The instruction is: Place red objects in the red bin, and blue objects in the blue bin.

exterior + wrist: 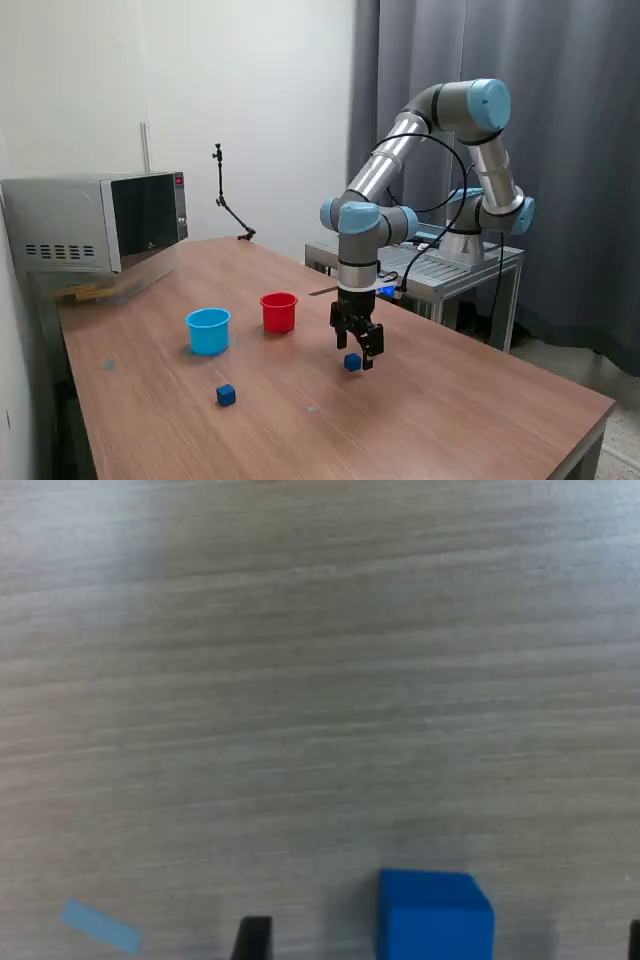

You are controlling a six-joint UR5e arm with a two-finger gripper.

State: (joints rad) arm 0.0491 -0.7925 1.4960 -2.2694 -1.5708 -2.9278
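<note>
Gripper (359,352) low over the table (480,410), fingers spread open around a blue cube (352,362) that sits on the wood between them, second blue cube (226,395) well apart from the gripper, red bin (279,312) near it, blue bin (208,330) just beyond the red bin.

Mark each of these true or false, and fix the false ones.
1. Two blue cubes lie on the table. True: one sits by the gripper, the other lies nearer the camera.
2. The gripper holds a red cube. False: no red cube shows outside the bins.
3. The blue bin stands to the exterior view's left of the red bin. True.
4. The bins are stacked. False: they stand apart on the table.
5. The microwave door is open. False: it is closed.
</note>
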